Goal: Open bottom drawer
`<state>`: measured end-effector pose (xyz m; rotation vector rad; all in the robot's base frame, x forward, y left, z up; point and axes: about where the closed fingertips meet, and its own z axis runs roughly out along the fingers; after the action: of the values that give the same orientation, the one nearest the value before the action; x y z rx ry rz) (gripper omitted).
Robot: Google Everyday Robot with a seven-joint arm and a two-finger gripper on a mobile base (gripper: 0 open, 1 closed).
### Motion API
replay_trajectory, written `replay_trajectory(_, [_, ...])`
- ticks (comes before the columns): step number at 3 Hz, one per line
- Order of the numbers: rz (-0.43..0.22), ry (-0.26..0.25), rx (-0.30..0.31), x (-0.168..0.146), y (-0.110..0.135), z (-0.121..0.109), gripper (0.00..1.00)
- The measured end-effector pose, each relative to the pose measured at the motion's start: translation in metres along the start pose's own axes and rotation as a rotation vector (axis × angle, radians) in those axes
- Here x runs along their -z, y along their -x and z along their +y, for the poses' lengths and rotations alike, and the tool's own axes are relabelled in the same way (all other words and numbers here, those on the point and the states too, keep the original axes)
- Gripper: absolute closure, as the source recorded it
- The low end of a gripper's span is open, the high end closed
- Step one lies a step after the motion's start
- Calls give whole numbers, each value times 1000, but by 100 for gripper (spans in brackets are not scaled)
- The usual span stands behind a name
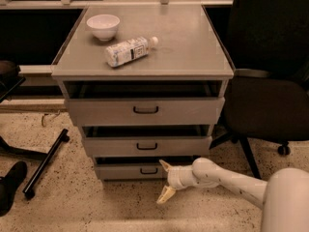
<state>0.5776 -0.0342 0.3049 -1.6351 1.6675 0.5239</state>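
Observation:
The bottom drawer point(120, 171) is the smallest grey front, lowest in the grey cabinet point(203, 57), with a small black loop handle point(148, 170). It stands slightly out, with a dark gap above it. My gripper point(164, 180) is at floor level just right of the handle, on a white arm coming from the lower right. Its two cream fingers are spread apart, one pointing up near the drawer front point(165, 166), one down toward the floor point(165, 195). It holds nothing.
The middle drawer point(146, 146) and the top drawer point(145, 110) sit above. A white bowl point(103, 25) and a lying plastic bottle point(129, 50) are on the cabinet top. A black office chair point(270, 100) stands at the right. A black chair leg point(46, 161) lies at the left.

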Motion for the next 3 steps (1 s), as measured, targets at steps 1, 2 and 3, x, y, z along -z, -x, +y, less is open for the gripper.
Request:
replay_trajectory(1, [50,-20,-17,-46,-48,-13,0])
replay_trajectory(2, [50,-21,-17,-46,-48,-13,0])
replay_trajectory(3, [42,-63,8,-50,-48,-24,0])
